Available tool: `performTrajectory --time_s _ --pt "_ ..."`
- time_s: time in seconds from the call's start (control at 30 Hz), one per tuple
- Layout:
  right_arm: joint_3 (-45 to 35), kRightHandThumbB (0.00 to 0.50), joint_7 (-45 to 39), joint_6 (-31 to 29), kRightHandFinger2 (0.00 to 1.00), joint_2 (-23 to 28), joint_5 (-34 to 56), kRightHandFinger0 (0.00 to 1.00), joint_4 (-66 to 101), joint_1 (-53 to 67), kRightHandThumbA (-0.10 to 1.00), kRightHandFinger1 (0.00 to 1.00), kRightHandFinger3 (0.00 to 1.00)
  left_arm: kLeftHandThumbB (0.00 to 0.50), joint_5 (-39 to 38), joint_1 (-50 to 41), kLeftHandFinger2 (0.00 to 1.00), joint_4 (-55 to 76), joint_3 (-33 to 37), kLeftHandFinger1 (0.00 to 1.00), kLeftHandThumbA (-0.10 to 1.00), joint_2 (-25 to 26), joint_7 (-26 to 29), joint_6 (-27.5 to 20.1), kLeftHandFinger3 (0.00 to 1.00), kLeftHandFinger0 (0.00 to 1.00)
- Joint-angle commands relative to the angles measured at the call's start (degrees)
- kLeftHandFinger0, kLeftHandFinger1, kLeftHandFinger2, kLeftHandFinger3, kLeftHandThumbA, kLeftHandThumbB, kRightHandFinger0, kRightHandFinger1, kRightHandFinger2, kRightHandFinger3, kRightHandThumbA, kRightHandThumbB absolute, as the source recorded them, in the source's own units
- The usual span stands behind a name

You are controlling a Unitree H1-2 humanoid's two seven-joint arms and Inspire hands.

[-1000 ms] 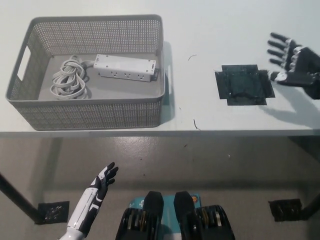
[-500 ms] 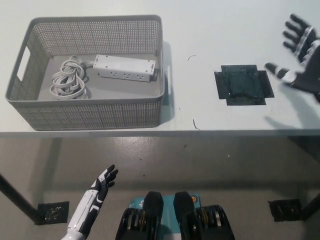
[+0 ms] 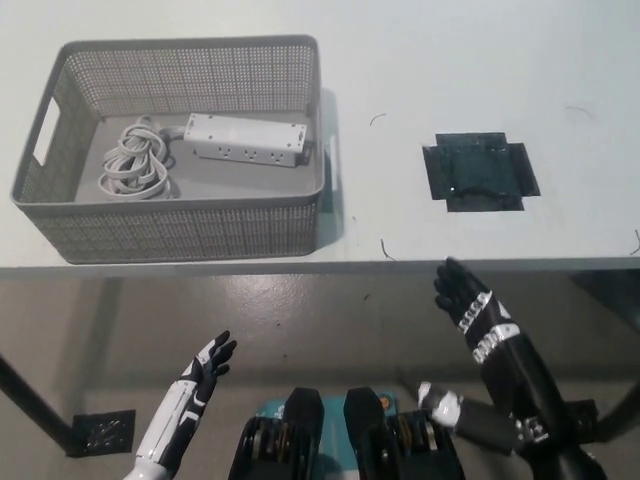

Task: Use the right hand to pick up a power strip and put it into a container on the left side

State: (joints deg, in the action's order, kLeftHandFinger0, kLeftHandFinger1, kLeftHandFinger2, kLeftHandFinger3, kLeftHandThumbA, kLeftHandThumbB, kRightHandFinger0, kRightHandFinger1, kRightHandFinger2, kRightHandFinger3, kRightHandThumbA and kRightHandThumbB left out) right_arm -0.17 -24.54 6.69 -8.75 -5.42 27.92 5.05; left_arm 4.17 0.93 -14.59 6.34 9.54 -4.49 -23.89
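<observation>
The white power strip (image 3: 245, 139) lies inside the grey mesh basket (image 3: 180, 227) at the table's left, its coiled grey cable (image 3: 132, 167) beside it on the basket floor. My black right hand (image 3: 480, 330) is held in front of the table's front edge at the lower right, open, with nothing in it. My white left hand (image 3: 203, 372) rests low at the lower left, also open and holding nothing.
A black taped patch (image 3: 478, 176) marks the white table (image 3: 420, 90) right of the basket. The table's front edge (image 3: 400, 266) runs across the middle; below it is grey floor with black floor markers (image 3: 98, 431).
My right hand has moved from above the table's right side to in front of its front edge. The view has shifted slightly. Power strip, basket and left hand stay put.
</observation>
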Motion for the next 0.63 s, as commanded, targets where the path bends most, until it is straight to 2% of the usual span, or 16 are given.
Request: performTrajectory --time_s 0.0,0.03,0.07,0.1,0.13,0.17,0.27,0.33,0.4,0.47,0.57,0.6 --pt "15.2 0.288 41.0 -33.6 1.00 9.4 -33.8 1.00 9.5 -1.5 1.00 1.00 1.00 0.190 1.6 0.4 1.00 2.1 0.3 1.00 1.00 0.4 0.7 -3.0 1.00 1.00" --pt "13.7 0.177 44.2 -33.6 1.00 10.6 -38.2 1.00 6.6 1.1 1.00 1.00 1.00 0.189 1.7 0.5 1.00 2.1 0.3 1.00 1.00 0.5 0.6 -3.0 1.00 1.00" --pt "14.0 0.169 46.0 -33.6 1.00 12.7 -37.6 1.00 3.8 0.7 1.00 1.00 1.00 0.189 1.7 0.6 1.00 2.1 0.2 1.00 1.00 0.6 0.6 -3.0 1.00 1.00" --pt "13.7 0.178 46.8 -33.6 1.00 14.3 -36.5 1.00 0.9 0.6 1.00 1.00 1.00 0.190 1.7 0.6 1.00 2.1 0.1 1.00 1.00 0.6 0.7 -3.0 1.00 1.00" --pt "13.5 0.166 48.3 -33.6 1.00 14.9 -36.2 1.00 -2.1 0.7 1.00 1.00 1.00 0.190 1.9 0.6 1.00 2.2 0.2 1.00 1.00 0.7 0.7 -3.0 1.00 1.00" --pt "12.4 0.190 47.2 -33.6 1.00 14.3 -34.2 1.00 -4.2 0.9 1.00 1.00 1.00 0.188 2.0 0.7 1.00 2.1 0.3 1.00 1.00 0.7 0.8 -3.0 1.00 1.00" --pt "7.7 0.153 40.1 -33.6 1.00 11.5 -25.2 1.00 -13.4 0.6 1.00 1.00 1.00 0.197 1.8 0.4 1.00 2.0 0.3 1.00 1.00 0.7 0.8 -3.0 1.00 1.00" --pt "7.1 0.139 39.3 -33.6 1.00 11.3 -23.4 1.00 -17.6 -0.9 1.00 1.00 1.00 0.196 1.7 0.6 1.00 2.0 0.4 1.00 1.00 0.7 0.9 -3.0 1.00 1.00" --pt "5.7 0.149 34.8 -33.6 1.00 10.6 -18.5 1.00 -23.4 -2.7 1.00 1.00 1.00 0.204 1.6 0.5 1.00 1.9 0.5 1.00 1.00 0.6 1.0 -3.0 1.00 1.00" --pt "4.1 0.195 31.1 -32.8 1.00 9.1 -18.0 1.00 -27.0 -4.2 1.00 1.00 1.00 0.211 1.5 0.8 1.00 1.7 0.5 1.00 1.00 0.6 1.1 -3.0 1.00 1.00" --pt "5.0 0.136 27.6 -29.6 1.00 9.0 -16.6 1.00 -30.5 -6.7 1.00 1.00 1.00 0.220 -0.2 0.8 1.00 1.8 -0.1 1.00 1.00 0.6 0.0 -3.0 1.00 1.00" --pt "5.0 0.136 27.6 -29.6 1.00 9.0 -16.6 1.00 -30.5 -6.7 1.00 1.00 1.00 0.220 -0.2 0.8 1.00 1.8 -0.1 1.00 1.00 0.6 0.0 -3.0 1.00 1.00"
